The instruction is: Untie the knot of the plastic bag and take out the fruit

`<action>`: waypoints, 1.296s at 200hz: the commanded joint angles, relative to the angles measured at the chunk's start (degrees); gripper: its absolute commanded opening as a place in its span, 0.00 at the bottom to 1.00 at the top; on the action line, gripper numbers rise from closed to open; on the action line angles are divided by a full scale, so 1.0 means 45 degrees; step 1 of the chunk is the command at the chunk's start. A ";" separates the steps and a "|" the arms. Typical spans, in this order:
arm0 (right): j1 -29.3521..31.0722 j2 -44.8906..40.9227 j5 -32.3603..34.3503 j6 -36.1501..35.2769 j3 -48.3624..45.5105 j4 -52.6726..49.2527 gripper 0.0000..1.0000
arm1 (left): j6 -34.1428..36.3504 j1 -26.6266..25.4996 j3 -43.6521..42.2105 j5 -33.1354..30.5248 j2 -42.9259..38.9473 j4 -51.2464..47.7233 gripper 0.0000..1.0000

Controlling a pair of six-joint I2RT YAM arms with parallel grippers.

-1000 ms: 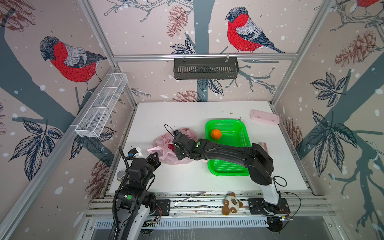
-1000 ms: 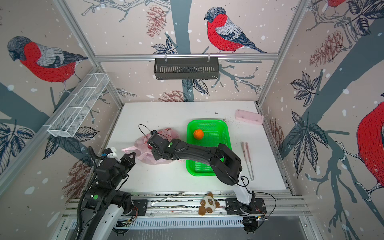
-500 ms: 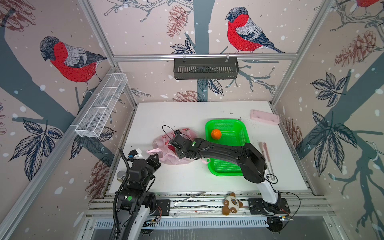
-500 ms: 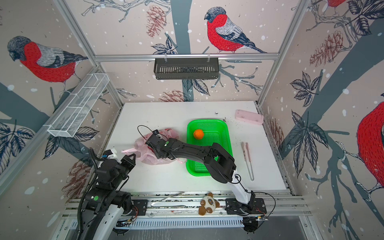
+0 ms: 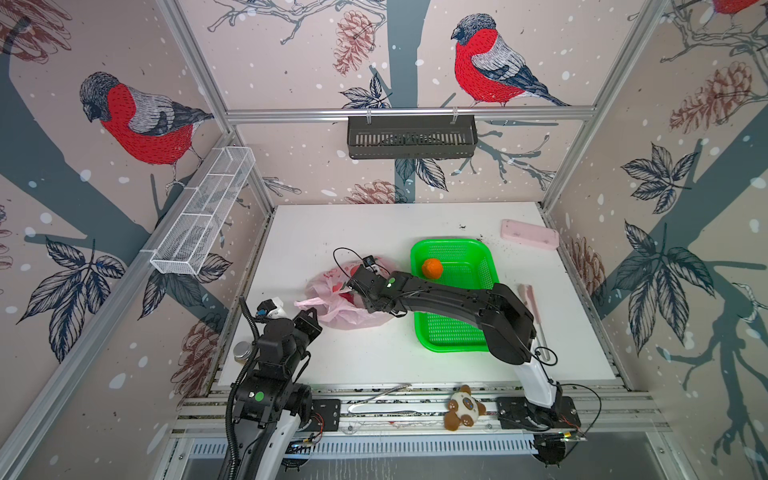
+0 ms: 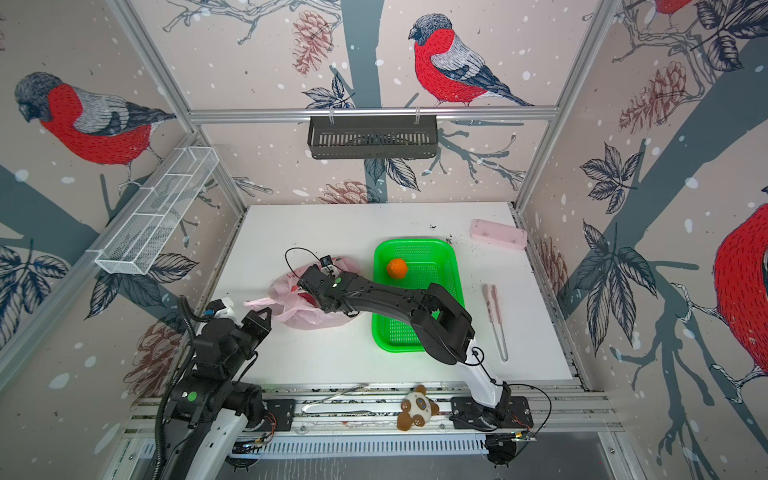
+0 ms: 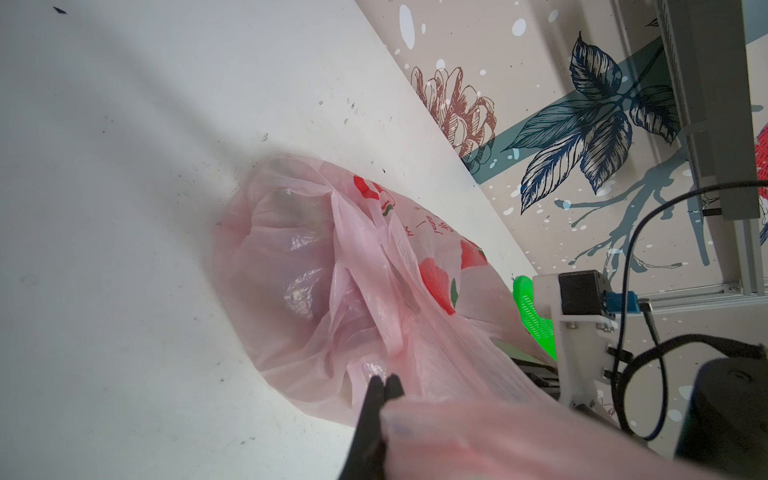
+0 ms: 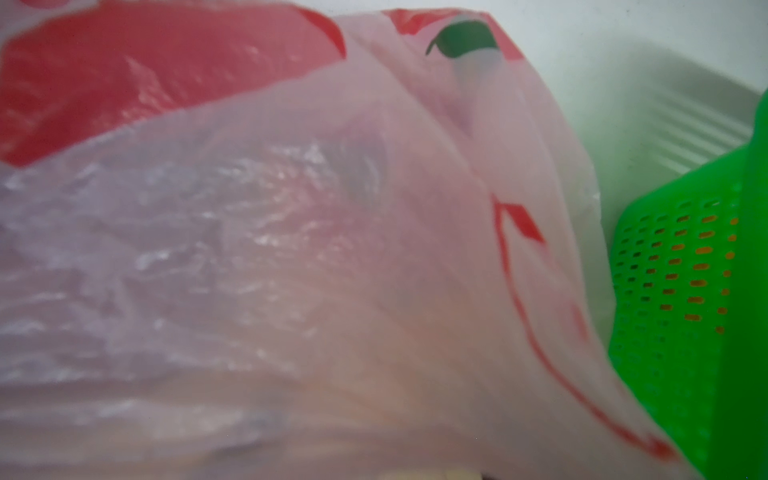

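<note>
Pink bag point(image 5: 335, 319), right elbow point(image 5: 509, 328) slightly nearer

Tips of right pincer point(image 5: 350, 292) buried inside plastic bag point(image 5: 326, 284), 9 o'clock of green basket point(image 5: 461, 270); bag contents unclear; right wrist view mostly blurred plastic.

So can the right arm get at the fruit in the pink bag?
Probably yes. The right gripper sits at the mouth of the plastic bag, whose handle the left gripper pinches. But film fills the right wrist view, so plastic may cover the fruit.
</note>
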 commanded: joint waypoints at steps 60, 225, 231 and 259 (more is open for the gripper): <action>0.0127 -0.0144 -0.0061 0.1245 -0.0268 -0.1104 0.81 | 0.0129 0.0016 -0.0043 -0.0244 0.0231 0.0157 0.00; -0.0537 0.0040 -0.1137 0.1363 -0.1074 0.1104 0.97 | 0.0288 0.0029 -0.0288 -0.0033 0.0788 0.0557 0.00; -0.0504 0.0008 -0.1180 0.1309 -0.1093 0.1267 0.97 | 0.0303 0.0029 -0.0297 -0.0013 0.0794 0.0577 0.00; -0.0420 -0.0107 -0.1738 0.0857 -0.1222 0.2057 0.97 | 0.0304 0.0012 -0.0365 0.0061 0.0773 0.0650 0.00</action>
